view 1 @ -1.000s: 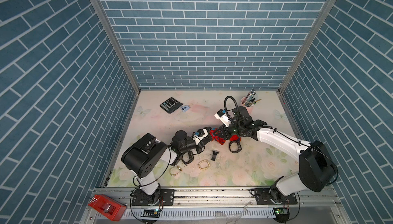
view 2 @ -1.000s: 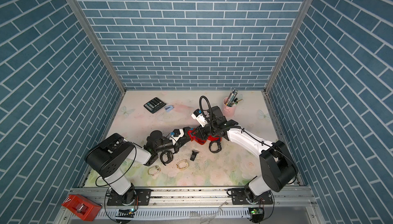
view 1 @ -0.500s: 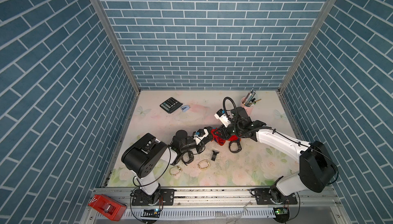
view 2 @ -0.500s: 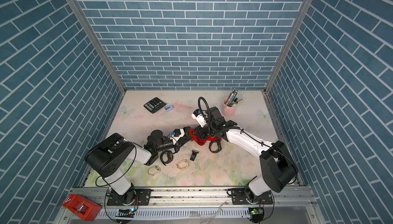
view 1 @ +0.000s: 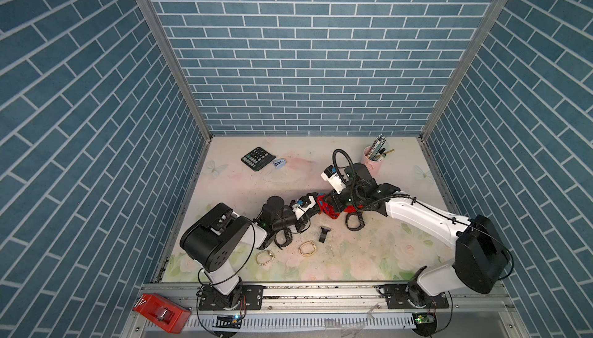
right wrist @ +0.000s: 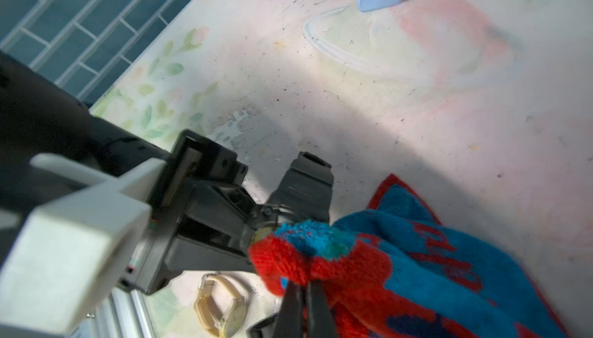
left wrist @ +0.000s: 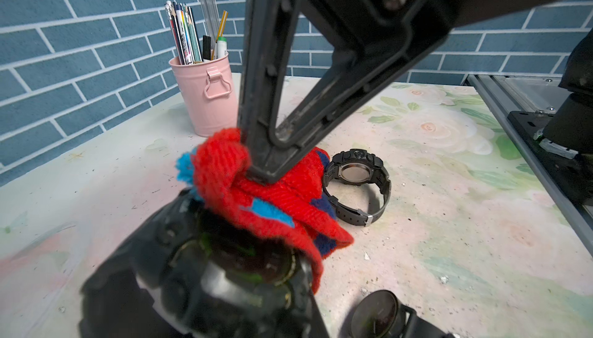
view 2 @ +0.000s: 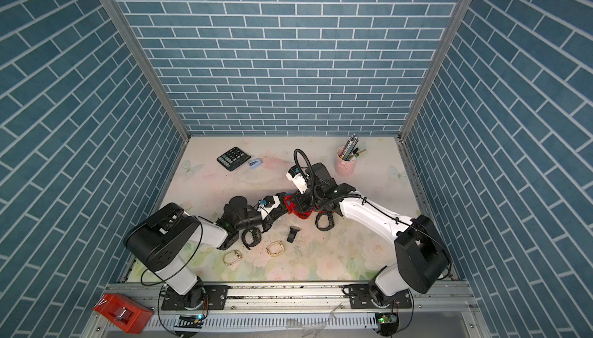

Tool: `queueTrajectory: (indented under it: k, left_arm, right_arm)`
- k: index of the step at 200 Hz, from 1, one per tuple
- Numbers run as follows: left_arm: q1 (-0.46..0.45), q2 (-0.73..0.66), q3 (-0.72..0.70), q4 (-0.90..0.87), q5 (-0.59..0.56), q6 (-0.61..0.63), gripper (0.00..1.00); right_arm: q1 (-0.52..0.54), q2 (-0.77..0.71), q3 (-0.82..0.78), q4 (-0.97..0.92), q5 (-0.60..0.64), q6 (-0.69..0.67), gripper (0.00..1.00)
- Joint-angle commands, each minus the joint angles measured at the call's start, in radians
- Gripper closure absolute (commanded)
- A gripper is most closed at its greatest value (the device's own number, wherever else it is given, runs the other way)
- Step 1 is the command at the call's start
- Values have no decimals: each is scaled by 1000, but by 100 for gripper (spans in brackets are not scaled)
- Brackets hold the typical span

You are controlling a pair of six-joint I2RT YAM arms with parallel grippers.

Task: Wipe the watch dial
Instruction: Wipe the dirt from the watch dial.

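Now: wiping step in hand | left gripper (view 1: 314, 212) clamped on watch (left wrist: 179, 256) above worktop (view 1: 369, 256) centre | right gripper (left wrist: 264, 172) pinched on cloth (left wrist: 276, 195) draped over dial (left wrist: 250, 265) | next: rub across it, gentle pressure

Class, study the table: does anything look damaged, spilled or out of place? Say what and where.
Yes. Small crumbs dot the table, and in the right wrist view a patch of its flowered cover looks scuffed and flaking.
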Motion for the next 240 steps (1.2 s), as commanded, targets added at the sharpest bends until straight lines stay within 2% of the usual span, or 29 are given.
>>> queueTrajectory:
  k: [1, 21, 60, 109, 148, 174, 203, 222, 240]
  left_arm:
    - [-7, -19, 20, -13, 1, 12, 100]
    - [-10, -33, 23, -28, 1, 15, 100]
    - [-18, -65, 34, -64, 5, 29, 100]
    - [-24, -101, 40, -100, -1, 40, 100]
    - [-24, -110, 36, -96, -10, 45, 100]
    - [-24, -108, 37, -89, -2, 44, 100]
    - [-24, -108, 32, -73, 10, 37, 100]
    - [-24, -105, 33, -68, 23, 39, 100]
    - [-25, -107, 29, -62, 29, 33, 100]
  right_arm:
    - [20, 21, 35, -12, -4, -12, 100]
    - [28, 38, 54, -17, -34, -7, 100]
    - [34, 88, 75, -11, -18, 23, 100]
    - [45, 119, 65, 52, -150, 79, 100]
    - [46, 106, 25, 45, -247, 68, 100]
    - [43, 98, 14, -23, -218, 30, 100]
    - [35, 100, 24, -37, -153, 45, 100]
    - [31, 102, 24, 4, -87, 85, 100]
    - [30, 103, 27, 78, -88, 137, 100]
